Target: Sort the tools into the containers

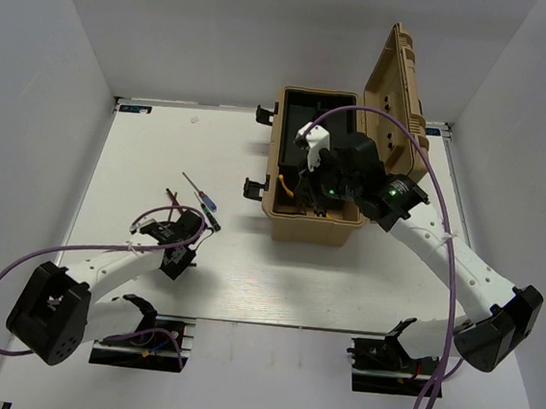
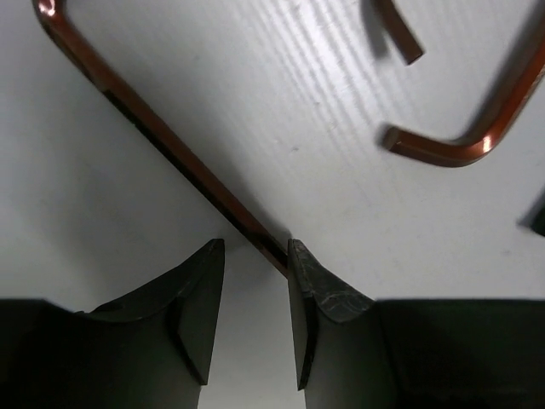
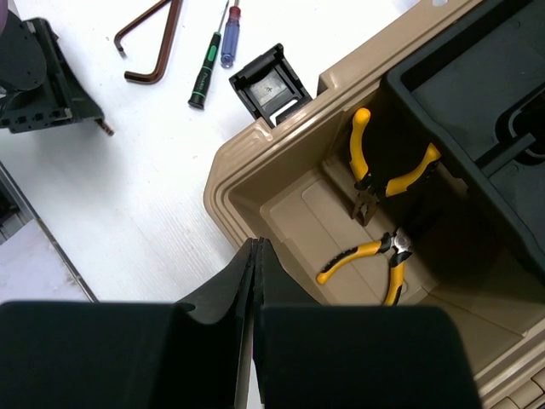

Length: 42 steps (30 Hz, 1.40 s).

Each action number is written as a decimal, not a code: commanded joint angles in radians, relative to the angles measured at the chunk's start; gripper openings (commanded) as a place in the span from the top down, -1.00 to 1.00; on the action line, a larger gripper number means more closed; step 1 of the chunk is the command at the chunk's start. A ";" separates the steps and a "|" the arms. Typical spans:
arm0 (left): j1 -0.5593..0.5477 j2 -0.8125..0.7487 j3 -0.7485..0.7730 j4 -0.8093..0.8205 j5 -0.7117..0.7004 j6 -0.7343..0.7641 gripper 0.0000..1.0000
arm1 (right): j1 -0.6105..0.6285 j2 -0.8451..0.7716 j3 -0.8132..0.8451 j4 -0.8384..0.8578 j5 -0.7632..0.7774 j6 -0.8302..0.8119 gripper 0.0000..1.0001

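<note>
- The left arm stretches low over the table (image 1: 342, 289) to the loose tools. The left gripper (image 2: 255, 249) points down with its jaws spread, and the end of a hex key (image 2: 170, 145) lies between them, against one finger (image 2: 319, 290).
- The right arm reaches over the box (image 1: 314, 233). The right gripper (image 3: 253, 249) hangs above the box's corner with its jaws pressed together.
- From above, the right fingertips are hidden under the wrist. In the left wrist view a second key (image 2: 460, 145) is cut off by the frame edge.
- The keys are thin, bent and copper-brown. They lie on the table left of the box, near a green screwdriver (image 3: 209, 68) and a blue one (image 3: 230, 38).
- Yellow-and-black pliers (image 3: 361, 145) and a second pair (image 3: 393, 249) lie in the tan box beside a black tray (image 3: 477, 111). The lid (image 1: 400, 91) is up.
</note>
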 commanded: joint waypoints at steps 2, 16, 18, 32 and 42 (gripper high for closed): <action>-0.001 -0.036 -0.036 -0.148 0.075 -0.016 0.08 | -0.002 -0.035 -0.004 0.027 -0.024 0.019 0.97; -0.013 -0.065 -0.045 -0.225 0.055 0.002 -0.10 | -0.003 -0.055 -0.014 0.029 -0.027 0.025 0.97; -0.013 -0.065 -0.045 -0.225 0.055 0.002 -0.10 | -0.003 -0.059 -0.014 0.027 -0.025 0.027 0.97; -0.013 -0.060 -0.045 -0.194 0.064 0.064 1.00 | -0.003 -0.079 -0.037 0.031 -0.024 0.026 0.97; -0.033 -0.122 0.136 -0.287 -0.028 0.177 1.00 | -0.003 -0.078 -0.030 0.026 -0.070 0.001 0.07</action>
